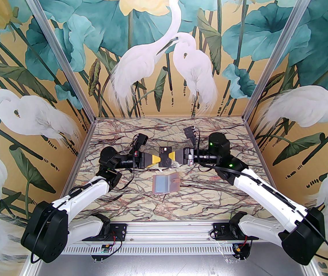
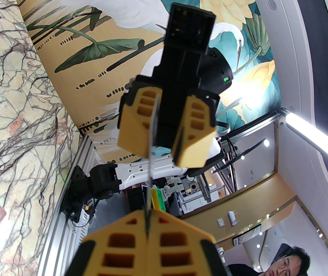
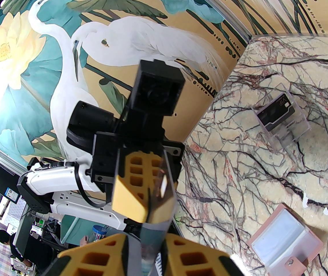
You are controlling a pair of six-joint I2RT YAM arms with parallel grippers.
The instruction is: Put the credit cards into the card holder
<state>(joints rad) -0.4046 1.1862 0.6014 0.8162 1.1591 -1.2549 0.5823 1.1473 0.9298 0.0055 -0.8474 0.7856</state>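
Left gripper (image 2: 148, 216): jaws fully closed on one end of a black credit card (image 3: 154, 234), pinching it edge-up above the marble table (image 1: 210, 200).
Right gripper (image 2: 165, 152): faces the left one with jaws partly apart astride the card's other end. One pad lies against the card and the other stands off, so I see no firm grip.
Held card: hangs in the air between the two grippers, just beyond the card holder (image 1: 166, 183), touching neither holder nor table.
Holder: lies open and flat on the table, pale sleeves (image 1: 161, 184) facing up, snap tab (image 1: 177, 180) toward the right arm's side.
Clear plastic box (image 3: 284, 125): on the table beyond the holder, with a second black card (image 3: 276, 111) marked VIP inside.
Progress: early, I judge. No card looks seated in the sleeves, one is mid hand-over, and one waits in the box.
Left to do: complete the hand-over, slide the held card into a sleeve, then fetch the boxed card.
Hard to make out: the held card's face, seen edge-on or as glare. The sheen on the sleeves could hide a card. From above, the fingers largely cover the box. The left wrist view crops the holder at its edge.
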